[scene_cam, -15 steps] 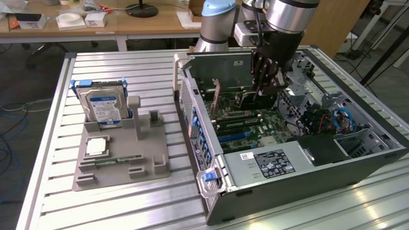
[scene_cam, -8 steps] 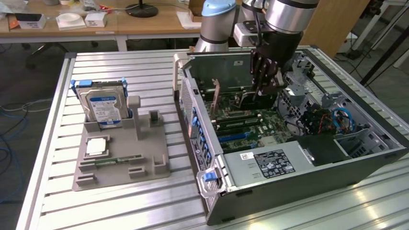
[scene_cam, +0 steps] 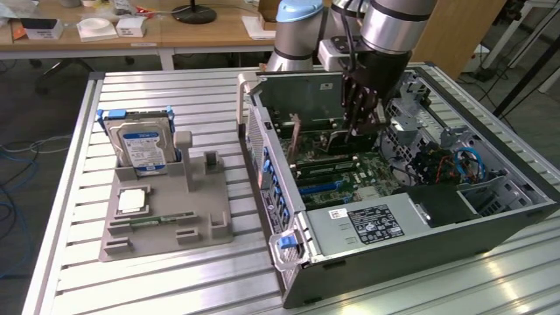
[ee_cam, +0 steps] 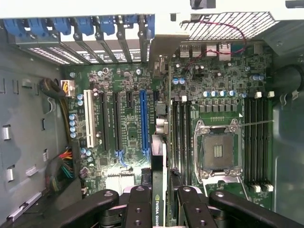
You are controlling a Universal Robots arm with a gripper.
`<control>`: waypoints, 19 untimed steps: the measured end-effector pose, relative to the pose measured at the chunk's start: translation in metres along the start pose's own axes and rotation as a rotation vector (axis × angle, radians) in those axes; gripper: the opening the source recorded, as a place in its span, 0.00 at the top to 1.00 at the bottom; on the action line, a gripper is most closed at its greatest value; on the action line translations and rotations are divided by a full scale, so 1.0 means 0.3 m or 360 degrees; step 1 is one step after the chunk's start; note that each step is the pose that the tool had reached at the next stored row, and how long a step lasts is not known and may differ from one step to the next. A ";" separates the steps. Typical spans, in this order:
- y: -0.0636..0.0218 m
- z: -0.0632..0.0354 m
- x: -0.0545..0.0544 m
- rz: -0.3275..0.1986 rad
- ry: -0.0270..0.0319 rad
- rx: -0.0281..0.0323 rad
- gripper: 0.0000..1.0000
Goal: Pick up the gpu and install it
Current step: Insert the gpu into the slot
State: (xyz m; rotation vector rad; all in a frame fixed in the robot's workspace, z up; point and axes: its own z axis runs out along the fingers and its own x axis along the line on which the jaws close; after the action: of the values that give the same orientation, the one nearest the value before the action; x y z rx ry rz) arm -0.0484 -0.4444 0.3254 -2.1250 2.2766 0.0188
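My gripper (scene_cam: 355, 134) reaches down into the open computer case (scene_cam: 420, 243). It is shut on the gpu (ee_cam: 159, 161), which shows edge-on between the two black fingers (ee_cam: 138, 204) in the wrist view. The card's long edge has a green label, and its silver end bracket (ee_cam: 164, 52) points at the rear slot openings. The gpu hangs over the motherboard (ee_cam: 123, 80), just beside the long blue expansion slot (ee_cam: 143, 123) and parallel to it. I cannot tell whether it touches a slot. In the exterior view the gpu (scene_cam: 326, 146) sits low under the gripper, mostly hidden.
A grey holder (scene_cam: 170, 216) on the slatted table at the exterior view's left carries a hard drive with a blue label (scene_cam: 144, 147), a processor chip (scene_cam: 131, 200) and a memory stick (scene_cam: 162, 218). Inside the case are the processor socket (ee_cam: 217, 152), memory slots (ee_cam: 256, 137), cable bundles (ee_cam: 64, 166) and the power supply (scene_cam: 368, 226).
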 end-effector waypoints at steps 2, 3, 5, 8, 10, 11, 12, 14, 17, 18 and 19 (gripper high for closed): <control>0.000 0.012 0.003 0.0000 -0.00001 0.00000 0.74; 0.000 0.019 0.003 0.0000 0.00001 0.00003 0.74; 0.000 0.031 0.003 0.0000 0.00007 0.00012 0.74; 0.000 0.045 0.004 -0.0001 0.00079 0.00022 0.74; 0.000 0.054 0.004 0.0000 0.00135 0.00030 0.74; 0.000 0.058 0.004 -0.0001 0.00158 0.00034 0.74; 0.000 0.061 0.004 -0.0001 0.00173 0.00036 0.74; 0.000 0.061 0.004 0.0000 0.00184 0.00036 0.74; 0.000 0.062 0.004 -0.0001 0.00183 0.00036 0.74; 0.000 0.062 0.004 0.0000 0.00183 0.00037 0.74; 0.000 0.063 0.004 -0.0001 0.00182 0.00037 0.74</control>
State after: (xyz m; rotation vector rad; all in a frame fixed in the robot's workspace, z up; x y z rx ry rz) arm -0.0484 -0.4451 0.3066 -2.1300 2.2813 0.0040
